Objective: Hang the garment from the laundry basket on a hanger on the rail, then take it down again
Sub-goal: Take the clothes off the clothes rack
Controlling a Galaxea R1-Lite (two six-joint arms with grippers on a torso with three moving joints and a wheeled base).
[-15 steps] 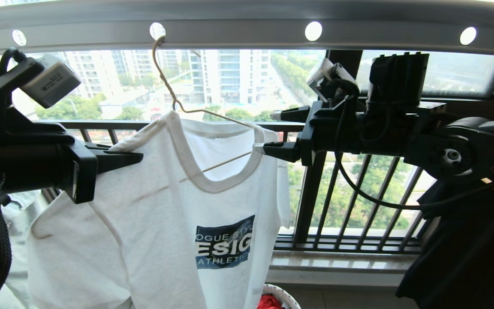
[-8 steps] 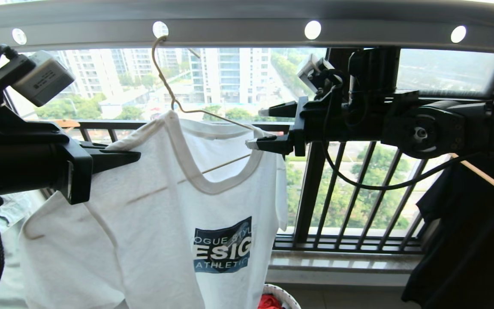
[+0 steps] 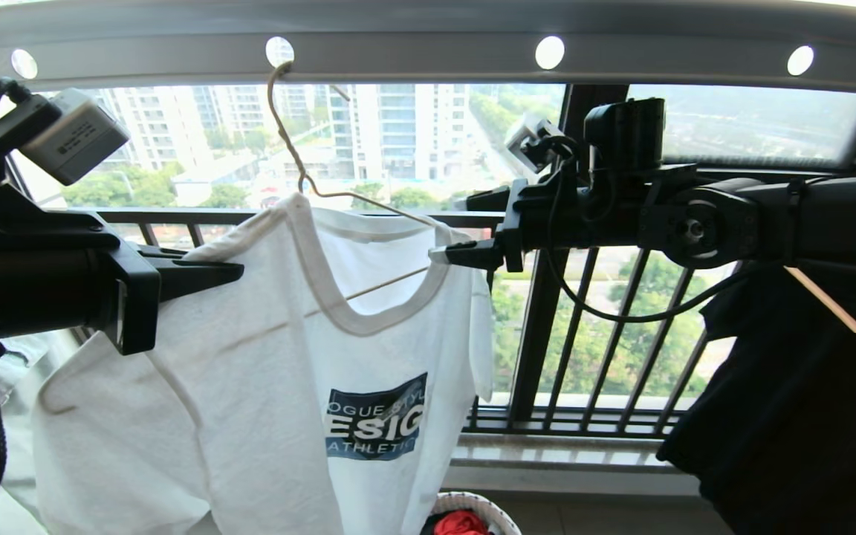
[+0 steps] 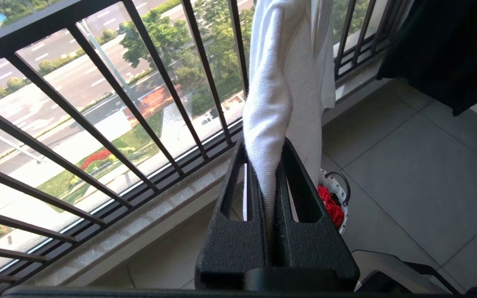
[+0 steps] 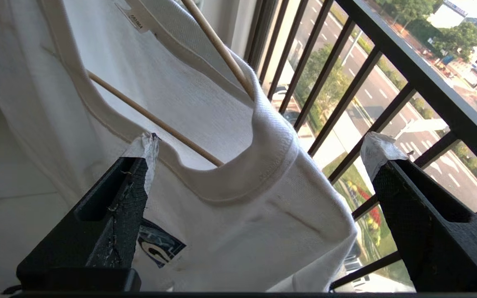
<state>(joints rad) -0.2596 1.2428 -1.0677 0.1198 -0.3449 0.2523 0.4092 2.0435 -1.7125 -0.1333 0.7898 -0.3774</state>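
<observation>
- Left gripper (image 3: 231, 271) comes in from nine o'clock in the head view, its jaws pressed together on a fold of the garment (image 3: 264, 386) at the shoulder; the wrist view shows white cloth (image 4: 271, 136) pinched between the two black fingers (image 4: 238, 231), and how deep the fold runs between them is hidden
- Right gripper (image 3: 465, 227) reaches in from three o'clock, jaws standing wide apart at the garment's other shoulder; its wrist view shows the collar (image 5: 238, 182) lying between the spread fingers (image 5: 114, 215); whether either tip touches cloth is hard to tell
- hanger (image 3: 290, 148) hooks at a hole in the rail (image 3: 428, 56) at eleven o'clock; the shirt covers most of its arms
- laundry basket (image 3: 472, 505) sits at six o'clock, cut off by the frame edge, with a red cloth (image 3: 458, 524) inside
- black shirt (image 3: 792, 416) at four o'clock, only partly seen
</observation>
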